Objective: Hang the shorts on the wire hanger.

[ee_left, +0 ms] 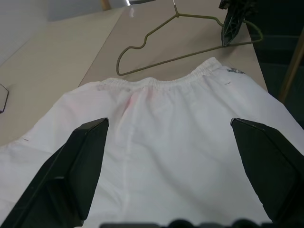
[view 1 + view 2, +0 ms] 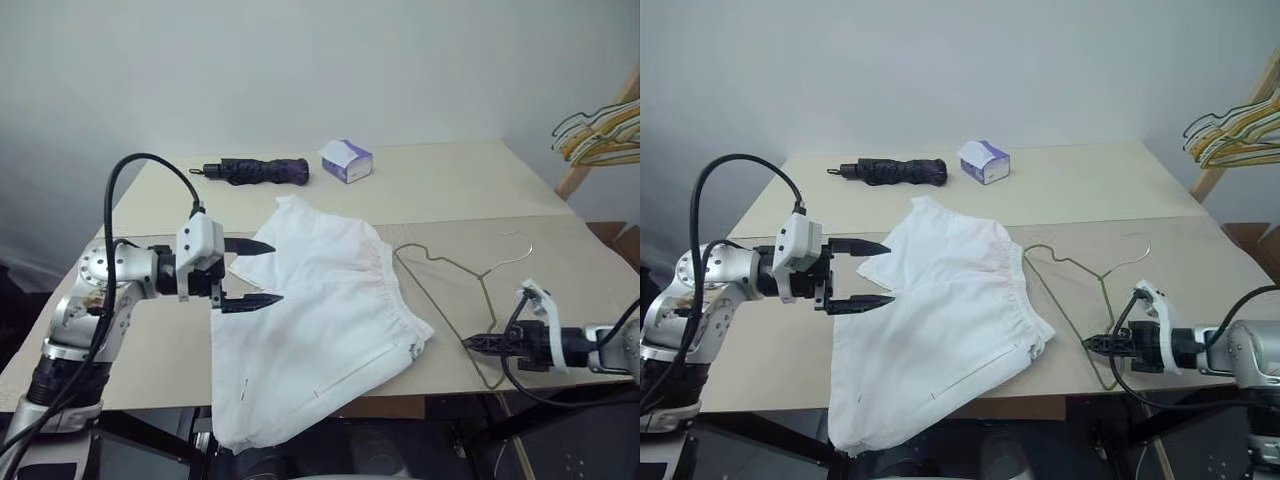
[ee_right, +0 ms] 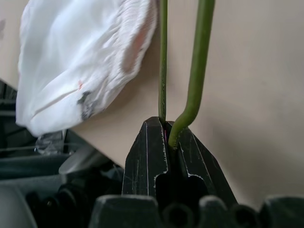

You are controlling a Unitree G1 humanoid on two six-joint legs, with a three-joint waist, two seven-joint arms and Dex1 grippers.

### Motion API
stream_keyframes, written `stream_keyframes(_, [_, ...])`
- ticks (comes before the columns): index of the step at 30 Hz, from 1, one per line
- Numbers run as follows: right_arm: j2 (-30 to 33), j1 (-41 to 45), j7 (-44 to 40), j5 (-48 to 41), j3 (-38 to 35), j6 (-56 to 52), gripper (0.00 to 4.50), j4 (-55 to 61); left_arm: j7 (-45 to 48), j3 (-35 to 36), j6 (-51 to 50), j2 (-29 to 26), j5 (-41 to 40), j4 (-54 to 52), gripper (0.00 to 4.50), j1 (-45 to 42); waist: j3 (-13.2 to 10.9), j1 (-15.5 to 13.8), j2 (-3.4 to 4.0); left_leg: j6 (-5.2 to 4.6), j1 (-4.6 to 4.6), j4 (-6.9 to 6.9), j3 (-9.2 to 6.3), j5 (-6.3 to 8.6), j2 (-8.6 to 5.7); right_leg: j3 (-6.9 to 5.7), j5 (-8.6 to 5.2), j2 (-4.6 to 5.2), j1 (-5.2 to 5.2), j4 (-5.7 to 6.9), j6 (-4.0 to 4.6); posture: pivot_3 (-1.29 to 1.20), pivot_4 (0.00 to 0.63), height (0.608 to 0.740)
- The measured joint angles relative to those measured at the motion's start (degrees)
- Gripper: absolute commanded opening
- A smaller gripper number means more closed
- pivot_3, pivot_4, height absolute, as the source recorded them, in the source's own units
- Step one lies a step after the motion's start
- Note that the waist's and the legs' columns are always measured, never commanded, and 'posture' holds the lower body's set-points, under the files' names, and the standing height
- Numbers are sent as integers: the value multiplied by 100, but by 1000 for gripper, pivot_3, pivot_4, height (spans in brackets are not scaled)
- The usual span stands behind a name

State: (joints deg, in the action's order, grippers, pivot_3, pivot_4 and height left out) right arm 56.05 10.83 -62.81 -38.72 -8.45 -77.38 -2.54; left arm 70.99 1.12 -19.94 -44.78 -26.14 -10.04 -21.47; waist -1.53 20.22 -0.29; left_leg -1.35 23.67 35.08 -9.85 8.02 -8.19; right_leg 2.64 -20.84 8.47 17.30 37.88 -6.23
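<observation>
Left gripper (image 2: 258,272): two black fingers spread wide, nothing between them; it hovers at the left edge of the shorts, pointing right across the cloth.
Right gripper (image 3: 167,135): black fingers closed tight on the near corner of the wire hanger, just short of the bend where two runs of wire meet; it sits at the near right edge of the table.
Shorts (image 2: 320,320): white soft fabric shorts with a gathered elastic waistband, lying flat mid-table, waistband toward the right, one leg hanging over the near table edge. Small dark marks show by the corner nearest the right gripper.
Wire hanger (image 2: 455,270): thin olive-grey metal wire hanger, triangular frame with a hook, lying flat just right of the waistband, hook toward the far right.
Table (image 2: 450,190): pale beige flat tabletop.
Far side: a black folded umbrella (image 2: 255,171) and a small white-and-purple box (image 2: 346,160), both well apart from the shorts.
Far right: a bunch of yellow and green hangers (image 2: 600,132) on a wooden rack.
</observation>
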Motion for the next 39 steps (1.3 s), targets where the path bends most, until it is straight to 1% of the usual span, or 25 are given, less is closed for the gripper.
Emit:
stream_keyframes(4, [234, 51, -348, 9, 482, 198, 0, -65, -5, 1, -1, -25, -29, -27, 4455, 2, 0, -61, 0, 2, 0, -2, 1, 1, 3, 0, 0, 0, 0, -4, 0, -321, 0, 740])
stream_keyframes(7, [245, 392, -395, 159, 772, 404, 0, -395, -23, 1, -4, -33, -66, -39, 4455, 3, 0, -72, 1, 3, 0, -3, 2, 2, 3, 0, 0, 1, 0, -11, 0, -311, 0, 740])
stream_keyframes(11, [293, 802, -430, 257, 757, 623, 0, -947, -76, 14, -29, -67, -102, -145, 4455, 44, -1, -107, 3, 2, 6, -13, 0, 1, 3, -3, 4, 1, 3, -21, 7, -293, 0, 740])
stream_keyframes(13, [363, 821, -470, 329, 765, 717, 0, -1155, -95, 40, -31, -98, -108, -215, 4455, 142, -1, -144, 3, 0, 7, -15, 0, 1, 2, -4, 14, 0, 3, -23, 25, -287, 0, 740])
stream_keyframes(18, [416, 820, -590, 586, 1065, 915, 0, -1435, -121, 100, -39, -188, -125, -300, 4455, 276, -2, -222, 6, 1, 5, -11, 0, 1, 3, -4, 13, 0, 3, -20, 22, -278, 0, 740])
stream_keyframes(24, [417, 903, -810, 719, 1288, 1080, 0, -1666, -123, 160, -53, -223, -158, -304, 4455, 292, -1, -236, 11, 1, 6, -13, 0, 2, 2, -4, 10, 0, 3, -23, 16, -273, 0, 740])
stream_keyframes(32, [466, 956, -1142, 819, 1418, 1102, 0, -1768, -126, 183, -145, -250, -249, -399, 4455, 346, -2, -255, 11, 2, 6, -13, 0, 2, 2, -4, 9, 0, 3, -23, 15, -273, 0, 740])
stream_keyframes(39, [788, 910, -1739, 588, 1379, 1100, 0, -1504, -128, 184, -145, -250, -249, -419, 4455, 349, -4, -287, 16, 3, 7, -12, 1, 3, 3, -4, 4, 0, 2, -24, 6, -273, 0, 740])
